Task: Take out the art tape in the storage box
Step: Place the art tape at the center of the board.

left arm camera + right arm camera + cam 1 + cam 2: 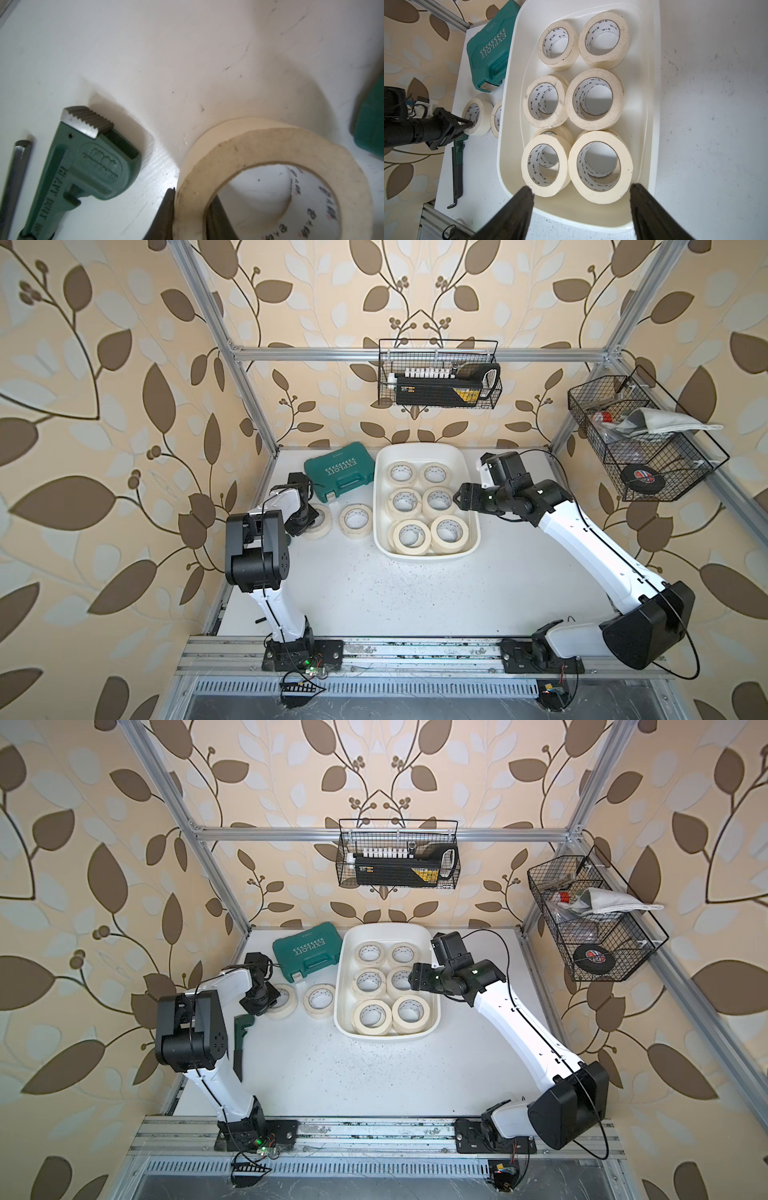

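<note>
Left gripper (193,195) is clamped on a tape roll (270,145) set on the table (187,52); right gripper (581,187) is held open, with the box (512,124) and its stacked rolls (626,162) just ahead of its tips; these are judged light and stiff, best pinched across the wall.

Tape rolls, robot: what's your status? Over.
Left gripper shut on tape roll, on table. Right gripper open over storage box, rolls inside. Wrench nearby, not blocking.

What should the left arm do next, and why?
Probably open the left gripper and lift clear: its jaws pinch the wall of a roll that looks set down on the table, outside the box, beside a second roll.
</note>
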Tool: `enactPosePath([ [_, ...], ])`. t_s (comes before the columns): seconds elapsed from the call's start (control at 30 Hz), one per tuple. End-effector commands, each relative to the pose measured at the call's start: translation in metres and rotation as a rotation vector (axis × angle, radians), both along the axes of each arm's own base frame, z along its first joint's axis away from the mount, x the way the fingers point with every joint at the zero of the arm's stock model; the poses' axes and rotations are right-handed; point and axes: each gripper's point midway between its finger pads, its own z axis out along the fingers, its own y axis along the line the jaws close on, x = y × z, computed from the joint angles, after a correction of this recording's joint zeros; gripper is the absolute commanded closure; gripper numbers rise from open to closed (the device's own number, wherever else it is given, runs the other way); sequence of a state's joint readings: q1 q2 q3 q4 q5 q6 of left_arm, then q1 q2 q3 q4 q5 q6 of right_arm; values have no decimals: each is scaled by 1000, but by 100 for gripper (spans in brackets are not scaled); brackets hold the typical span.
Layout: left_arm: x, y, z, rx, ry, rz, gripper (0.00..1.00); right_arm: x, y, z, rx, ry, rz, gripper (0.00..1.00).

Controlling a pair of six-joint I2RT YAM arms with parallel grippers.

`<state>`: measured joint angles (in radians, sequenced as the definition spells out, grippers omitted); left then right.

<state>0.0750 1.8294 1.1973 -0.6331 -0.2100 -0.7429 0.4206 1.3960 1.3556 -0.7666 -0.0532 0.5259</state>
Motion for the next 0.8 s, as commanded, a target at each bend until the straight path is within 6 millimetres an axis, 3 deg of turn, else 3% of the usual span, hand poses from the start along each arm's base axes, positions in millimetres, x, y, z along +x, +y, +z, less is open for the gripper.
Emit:
enactPosePath([
  [0.0,7,5,7,27,-7,-15,71,-4,-2,-10,-15,29,10,24],
  [0.13,8,5,5,25,11,-21,66,-4,-3,-11,-14,32,9,24],
  [0.33,4,4,11,24,10,-23,34,-5,-4,-14,-13,40,11,24],
  [0.4,2,4,17,32,4,-22,29,-4,-3,-13,-12,39,14,24],
  [0.63,-1,-7,65,137,-49,-65,12,-2,-5,-10,-22,38,18,24],
  [0.77,-3,-30,98,179,-107,-120,8,2,-5,-11,-30,41,23,24],
])
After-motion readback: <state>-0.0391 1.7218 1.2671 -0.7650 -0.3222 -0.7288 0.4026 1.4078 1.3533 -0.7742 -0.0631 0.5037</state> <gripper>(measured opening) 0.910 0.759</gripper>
